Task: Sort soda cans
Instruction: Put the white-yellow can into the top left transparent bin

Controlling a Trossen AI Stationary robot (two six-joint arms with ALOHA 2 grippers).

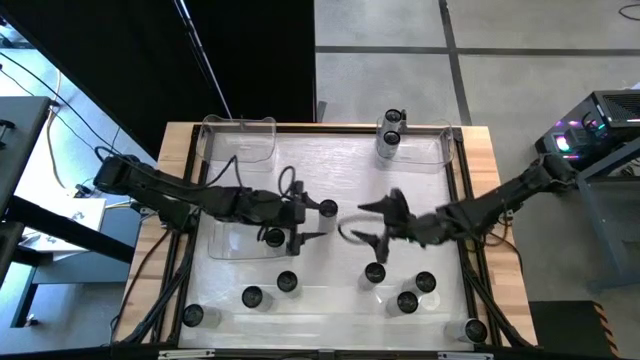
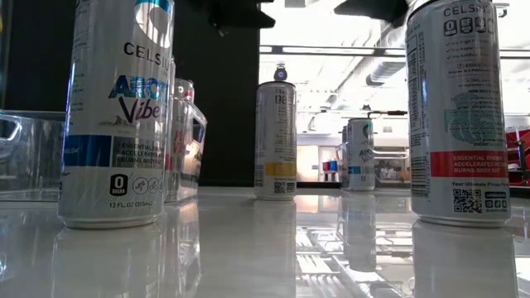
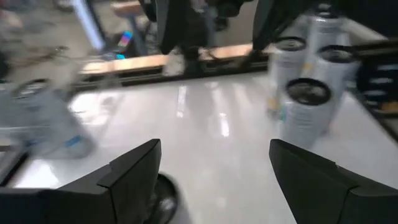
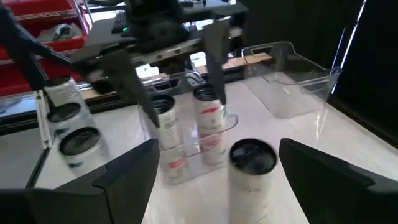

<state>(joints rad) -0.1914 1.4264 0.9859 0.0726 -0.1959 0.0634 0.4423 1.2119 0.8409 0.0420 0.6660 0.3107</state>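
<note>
White tabletop, glossy, framed in wood (image 1: pixel 180 200). Both arms reach toward the middle: left gripper (image 1: pixel 305 223) spread wide over a tray (image 1: pixel 235 245), two cans (image 1: pixel 275 237) at its fingers; right gripper (image 1: pixel 380 225) also spread, above a can (image 1: pixel 375 272). Other cans stand along the near edge and in the far tray (image 1: pixel 420 148). Labels read "CELSIUS" — one "ARCTIC Vibe" (image 2: pixel 116 116).

Left arm: reached in from the left edge toward the middle, forearm nearly level.
Left gripper (image 1: pixel 309 226): hovered left of centre, fingers (image 3: pixel 134 177) spread wide, nothing between them.
Right arm: stretched in from the right edge.
Right gripper (image 1: pixel 367 225): hovered right of centre, fingers (image 4: pixel 326 171) spread wide, facing the left gripper.
</note>
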